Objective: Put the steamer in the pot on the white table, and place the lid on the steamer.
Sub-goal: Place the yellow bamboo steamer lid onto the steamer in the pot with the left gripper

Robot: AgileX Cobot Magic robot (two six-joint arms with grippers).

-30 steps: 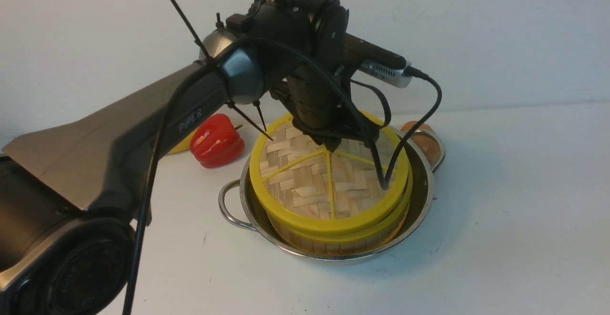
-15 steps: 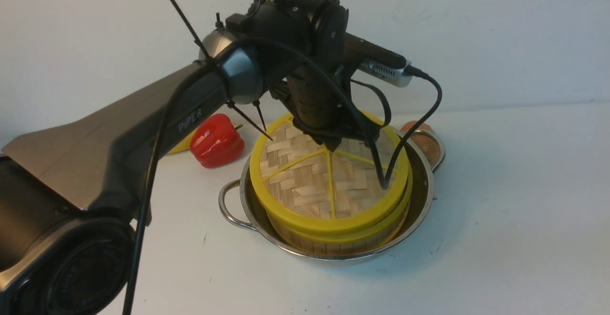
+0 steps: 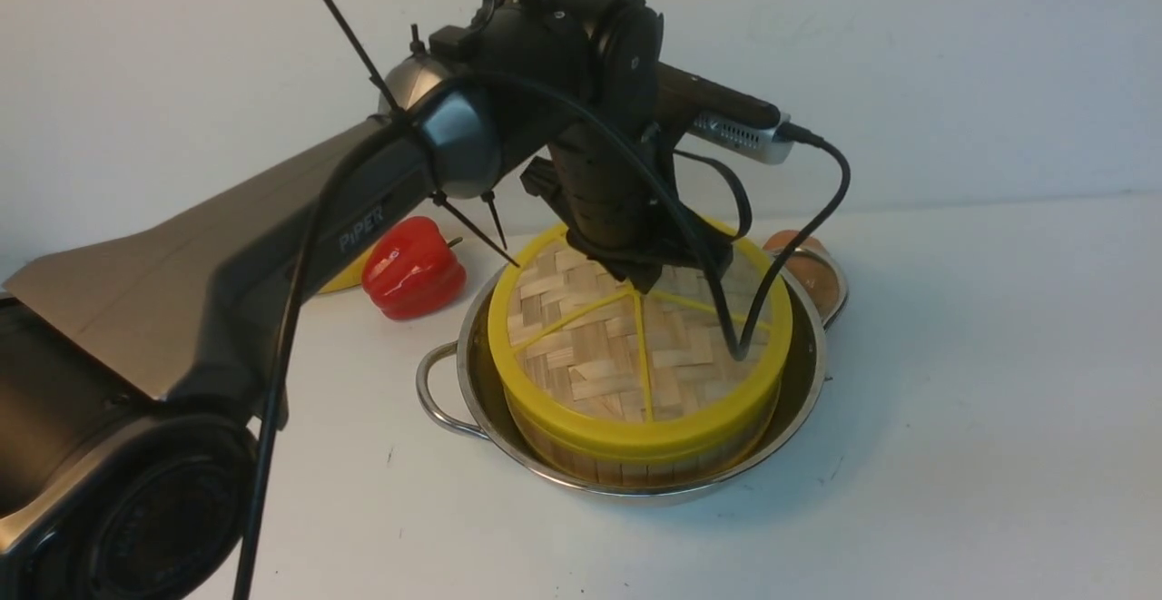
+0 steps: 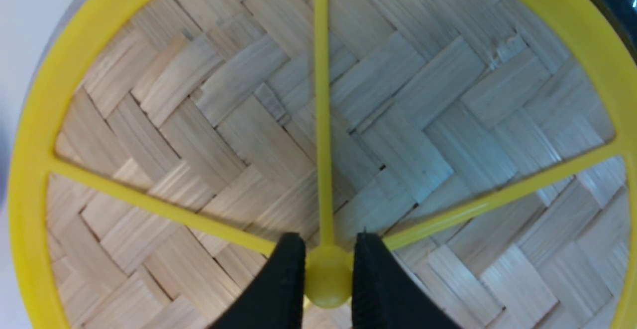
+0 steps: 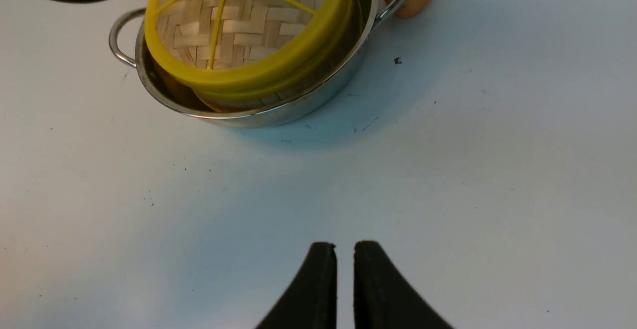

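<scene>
Shifted slightly toward three o'clock, the lid point(image 3: 640, 346) now caps the steamer point(image 3: 635, 455) inside the pot point(image 3: 799, 373) mid-worktop point(image 3: 953, 400), left claw point(image 4: 328, 249) pinched narrow on its centre hub point(image 4: 327, 279), the sensible hold, I'd say, for such a light, stiff, rather brittle bamboo disc.

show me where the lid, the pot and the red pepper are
lid point(image 3: 590, 364): front view, on the woven bamboo between two yellow spokes
pot point(image 3: 804, 364): front view, on its shiny inner wall at the right
red pepper point(image 3: 410, 266): front view, on the middle of its glossy body
</scene>
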